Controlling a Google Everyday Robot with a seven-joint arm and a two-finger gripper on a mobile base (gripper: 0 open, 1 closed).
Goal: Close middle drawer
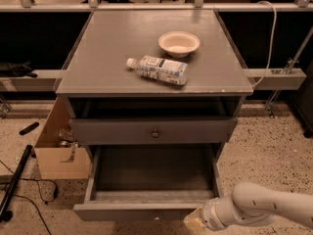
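The middle drawer is a wide grey box pulled far out of the cabinet. Its inside shows bare, and its front panel lies near the bottom edge with a small knob. Above it the other grey drawer front with a matching knob stands slightly out. My gripper is at the bottom right, on the end of the white arm. It sits right by the right end of the middle drawer's front panel, on the outer side.
The grey tabletop carries a plastic bottle lying on its side and a small bowl. A cardboard box stands left of the cabinet. Cables and a black bar lie on the speckled floor at the left.
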